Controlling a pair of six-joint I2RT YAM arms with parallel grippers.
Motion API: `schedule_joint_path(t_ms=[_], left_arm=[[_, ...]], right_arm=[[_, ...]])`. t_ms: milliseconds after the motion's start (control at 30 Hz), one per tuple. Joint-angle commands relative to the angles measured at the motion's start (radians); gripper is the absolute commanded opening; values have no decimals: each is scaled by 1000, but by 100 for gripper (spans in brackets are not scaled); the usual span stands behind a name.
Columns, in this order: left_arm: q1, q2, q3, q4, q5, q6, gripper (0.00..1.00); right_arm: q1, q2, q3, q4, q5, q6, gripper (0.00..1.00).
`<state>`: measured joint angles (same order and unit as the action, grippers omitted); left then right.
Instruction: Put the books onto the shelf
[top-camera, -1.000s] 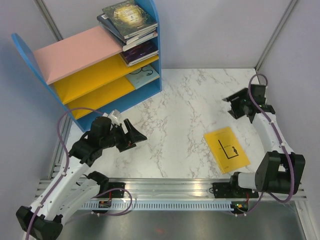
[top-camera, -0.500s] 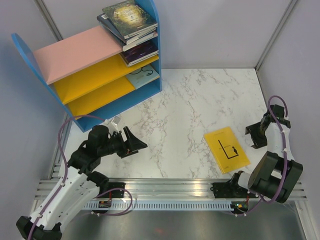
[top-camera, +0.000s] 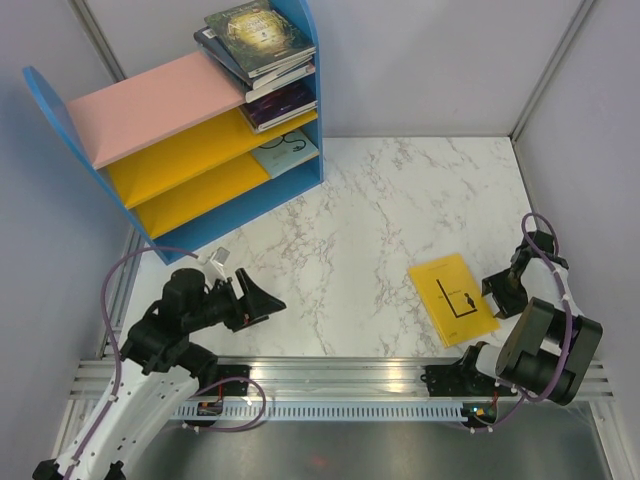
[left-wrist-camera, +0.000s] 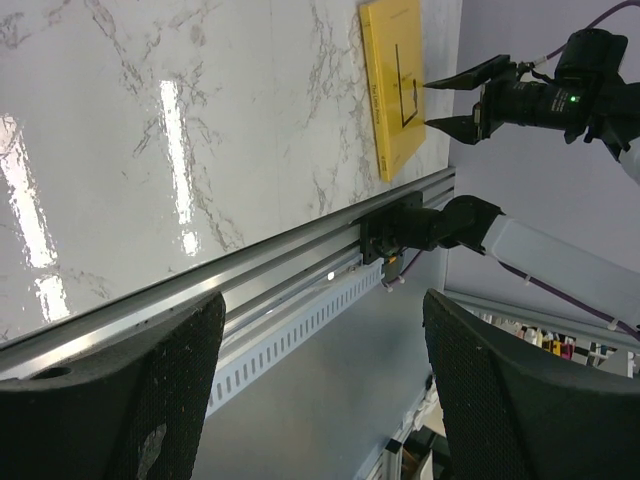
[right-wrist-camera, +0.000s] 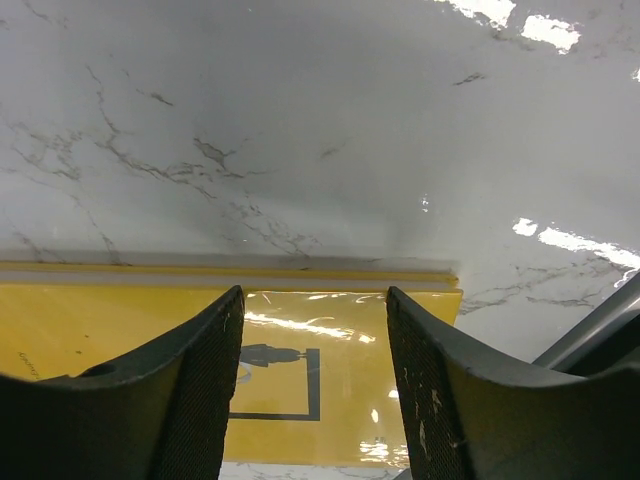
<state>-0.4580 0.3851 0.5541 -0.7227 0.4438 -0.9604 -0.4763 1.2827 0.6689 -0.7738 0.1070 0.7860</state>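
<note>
Right gripper (top-camera: 497, 296), jaws apart and empty at yellow book's (top-camera: 452, 298) 3 o'clock edge, may shove it instead of gripping.

Yellow book (top-camera: 452, 298) flat, apart from shelf (top-camera: 150, 110)

The left gripper (top-camera: 268, 306) was held high and tilted, jaws spread wide with nothing between them. The right gripper (top-camera: 490, 298) tilted downward, jaws parted, clamping nothing.
</note>
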Motion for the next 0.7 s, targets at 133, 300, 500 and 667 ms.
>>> schedule_joint_path(t_ms=[133,300,500,667], left_arm=[[-4,-51,7,-52,-13,-47,82],[-4,-49,4,-53,-13,-49,82],[-4,0,-14,-50,-7,-28,82],[-4,87,-63,-2,1,-11,82]], right_arm=[[8,21,-129,149,-119,22,61],[203,6,-175,174,-181,145,60],[543,-98,-221,189,-268,435,59],[853,-146,-209,344,-369,684,58]])
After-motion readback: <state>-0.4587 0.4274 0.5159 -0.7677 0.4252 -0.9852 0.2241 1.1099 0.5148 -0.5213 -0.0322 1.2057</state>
